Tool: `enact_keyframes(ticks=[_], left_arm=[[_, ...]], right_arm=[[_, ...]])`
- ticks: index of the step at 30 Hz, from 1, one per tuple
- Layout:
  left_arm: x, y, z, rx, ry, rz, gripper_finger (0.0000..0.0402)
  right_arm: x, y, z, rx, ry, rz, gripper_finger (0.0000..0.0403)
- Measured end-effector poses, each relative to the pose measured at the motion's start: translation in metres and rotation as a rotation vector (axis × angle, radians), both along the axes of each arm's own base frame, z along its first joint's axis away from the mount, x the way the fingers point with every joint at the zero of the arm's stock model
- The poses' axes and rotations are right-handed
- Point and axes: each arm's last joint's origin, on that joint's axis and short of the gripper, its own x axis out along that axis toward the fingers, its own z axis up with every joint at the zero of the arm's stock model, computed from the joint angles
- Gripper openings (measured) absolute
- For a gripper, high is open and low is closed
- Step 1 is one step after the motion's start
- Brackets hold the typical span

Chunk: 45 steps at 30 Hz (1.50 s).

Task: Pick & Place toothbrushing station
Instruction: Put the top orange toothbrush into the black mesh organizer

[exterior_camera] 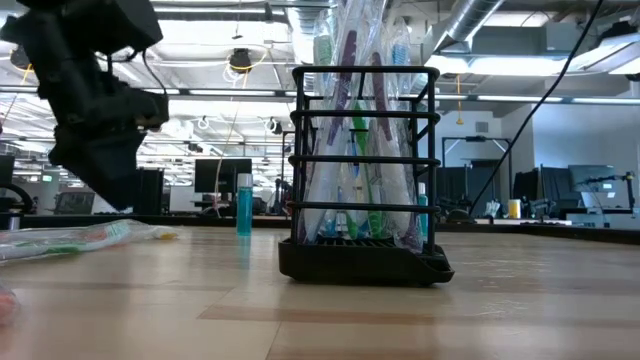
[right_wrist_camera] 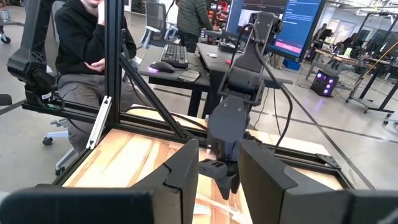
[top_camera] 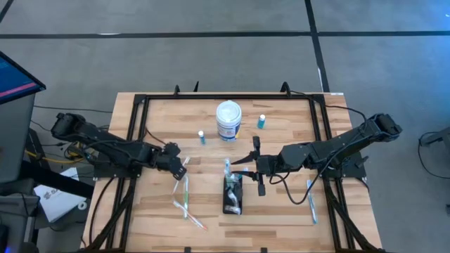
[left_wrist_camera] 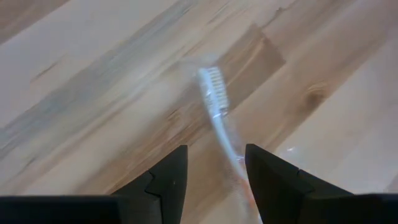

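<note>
On the table's left, the left gripper (top_camera: 178, 166) is open over a toothbrush (left_wrist_camera: 214, 102). The holder (top_camera: 233, 195) stands mid-table, right by the right gripper (top_camera: 256, 167), also open. I think a crooked grab could make the brush slip.

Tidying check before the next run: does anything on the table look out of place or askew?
Yes. Several toothbrushes lie loose on the wood instead of standing in the black holder: a few beside the left gripper, one near the right arm. Nothing looks spilled or damaged.
</note>
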Motion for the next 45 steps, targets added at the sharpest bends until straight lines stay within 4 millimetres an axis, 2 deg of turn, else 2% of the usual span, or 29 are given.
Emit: enact_keyframes(ticks=[6,23,27,35,45], left_arm=[[0.003,-0.001,-0.011,-0.043,-0.072,0.008,0.0155],[0.01,-0.003,-0.036,-0.01,0.043,0.017,0.015],[0.01,-0.003,-0.035,-0.013,0.03,0.024,0.0118],[0.01,-0.002,-0.035,-0.004,0.023,0.029,0.0012],[0.011,-0.002,-0.033,0.01,0.001,0.029,0.0007]], right_arm=[[0.0,0.0,0.0,0.0,0.0,0.0,0.0102],[0.0,0.0,0.0,0.0,0.0,0.0,0.0102],[0.0,0.0,0.0,0.0,0.0,0.0,0.0102],[0.0,0.0,0.0,0.0,0.001,0.0,0.0102],[0.0,0.0,0.0,0.0,0.001,0.0,0.0102]])
